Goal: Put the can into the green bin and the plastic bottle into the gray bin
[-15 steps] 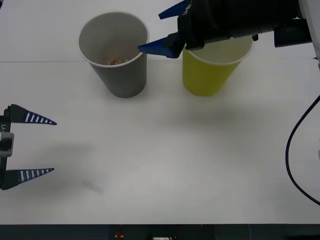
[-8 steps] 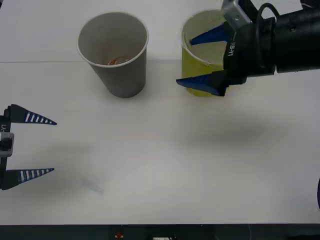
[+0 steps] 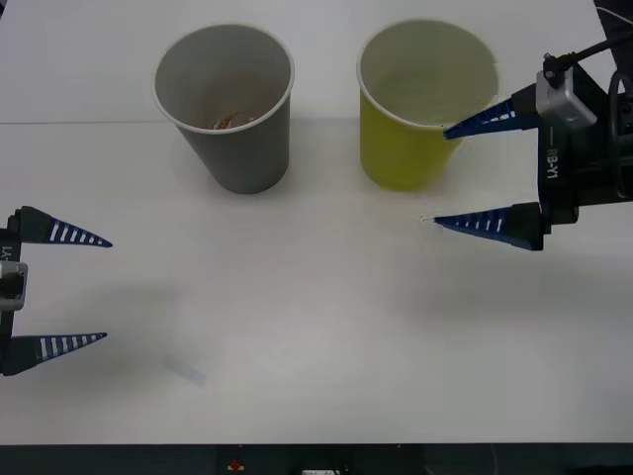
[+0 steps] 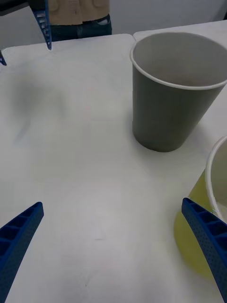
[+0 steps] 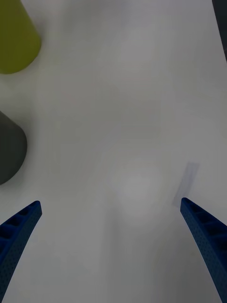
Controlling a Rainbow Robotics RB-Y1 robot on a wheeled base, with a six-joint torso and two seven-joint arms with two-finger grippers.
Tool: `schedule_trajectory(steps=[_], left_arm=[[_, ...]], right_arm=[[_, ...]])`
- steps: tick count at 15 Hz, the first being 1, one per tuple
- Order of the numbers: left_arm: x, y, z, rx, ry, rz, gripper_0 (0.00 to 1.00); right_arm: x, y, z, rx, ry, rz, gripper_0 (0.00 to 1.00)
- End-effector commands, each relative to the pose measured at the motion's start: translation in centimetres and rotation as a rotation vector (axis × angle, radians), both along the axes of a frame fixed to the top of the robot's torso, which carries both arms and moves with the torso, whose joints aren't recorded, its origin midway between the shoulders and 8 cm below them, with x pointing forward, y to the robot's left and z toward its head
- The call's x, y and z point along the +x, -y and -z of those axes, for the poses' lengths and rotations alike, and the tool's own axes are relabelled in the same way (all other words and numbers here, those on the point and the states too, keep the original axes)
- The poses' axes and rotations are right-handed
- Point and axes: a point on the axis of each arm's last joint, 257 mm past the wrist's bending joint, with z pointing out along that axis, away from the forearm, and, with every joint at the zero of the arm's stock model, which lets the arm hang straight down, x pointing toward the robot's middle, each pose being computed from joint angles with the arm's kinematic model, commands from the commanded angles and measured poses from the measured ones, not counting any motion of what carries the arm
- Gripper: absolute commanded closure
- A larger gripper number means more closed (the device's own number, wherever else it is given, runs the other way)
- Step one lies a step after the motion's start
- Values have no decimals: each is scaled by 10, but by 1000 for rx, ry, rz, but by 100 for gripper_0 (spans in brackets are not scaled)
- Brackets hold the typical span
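The right gripper (image 3: 447,175) was held just right of the green bin (image 3: 410,148), fingers spread wide and empty; the left gripper (image 3: 99,289), likewise wide, was parked well left of it.

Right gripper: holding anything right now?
No. In the front view the right gripper has its two blue fingers spread apart with nothing between them, beside the green bin.

Matt paper gray bin (image 3: 226,104), matt paper green bin (image 3: 415,109), smooth matt white table (image 3: 316,327), ribbed blue plastic fingers (image 3: 485,220)
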Motion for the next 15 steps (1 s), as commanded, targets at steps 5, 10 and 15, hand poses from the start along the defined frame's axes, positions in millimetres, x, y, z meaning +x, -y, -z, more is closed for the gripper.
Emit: schedule_trajectory(steps=[5,10,15], left_arm=[[0,0,0,0,0,0,0],[0,0,0,0,0,0,0],[0,0,0,0,0,0,0]], right_arm=[[-23,45,40,-19,-34,29,0],[-34,65,62,-33,-51,53,0],[-39,71,70,-48,-48,48,0]])
